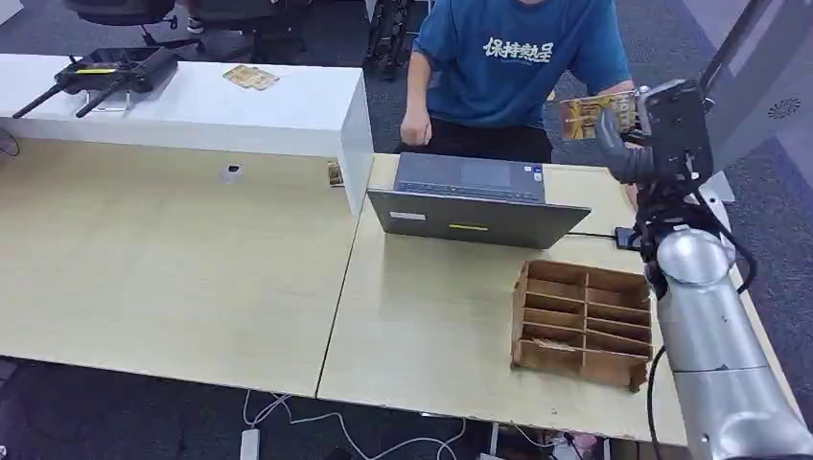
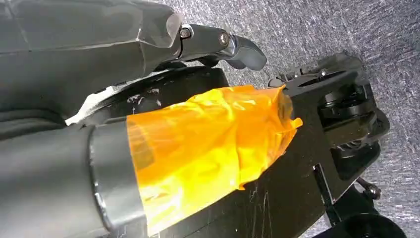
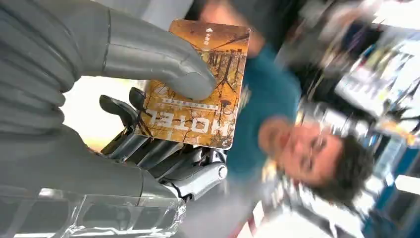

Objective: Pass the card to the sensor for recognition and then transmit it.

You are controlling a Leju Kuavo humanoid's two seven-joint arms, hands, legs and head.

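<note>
Surface: a pale wooden surface (image 1: pixel 173 268) carried a grey laptop (image 1: pixel 475 203) and a brown divided box (image 1: pixel 583 324); a white raised shelf (image 1: pixel 240 105) stood behind, with a black device (image 1: pixel 110 75) and a spare card on it.
Room: dark carpet; a person (image 1: pixel 513 67) in a blue shirt sat behind the laptop.
Right hand (image 1: pixel 628 144): raised beyond the surface's far right edge, near the person, pinching the card (image 3: pixel 198 87) between thumb and fingers.
Card: orange, printed "HOTEL", held in the air.
Left hand (image 2: pixel 218 42): over carpet; open and empty.
</note>
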